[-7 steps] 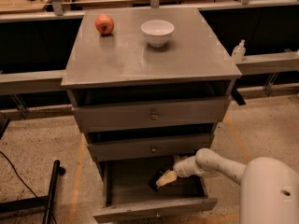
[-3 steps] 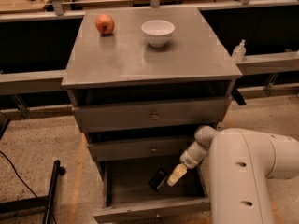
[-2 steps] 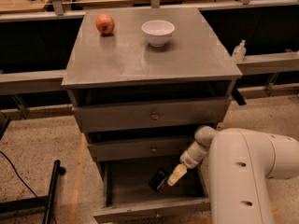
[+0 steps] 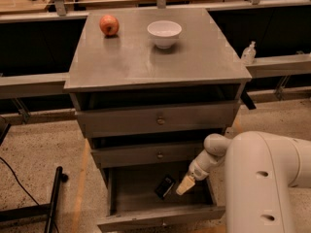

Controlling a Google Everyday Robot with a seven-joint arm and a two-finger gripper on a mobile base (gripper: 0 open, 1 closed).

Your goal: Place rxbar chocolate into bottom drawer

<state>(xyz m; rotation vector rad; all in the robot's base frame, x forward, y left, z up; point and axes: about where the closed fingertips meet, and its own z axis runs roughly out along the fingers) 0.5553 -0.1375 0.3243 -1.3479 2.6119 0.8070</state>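
The rxbar chocolate [image 4: 165,186], a small black bar, lies flat on the floor of the bottom drawer [image 4: 160,216], which is pulled out below the two upper drawers. My gripper [image 4: 185,184] hangs inside that drawer just right of the bar. It is open, and its pale fingers are apart from the bar. The white arm reaches in from the lower right.
On the cabinet top [image 4: 146,57] stand a red apple [image 4: 109,24] at the back left and a white bowl [image 4: 164,33] at the back middle. The two upper drawers with knobs [image 4: 160,121] are nearly closed. A black bar [image 4: 53,200] lies on the floor at the left.
The gripper has moved away from the bar, which still lies on the drawer floor to its left. The arm has swung nearer to the camera. The gripper has moved up and sideways in the last second.
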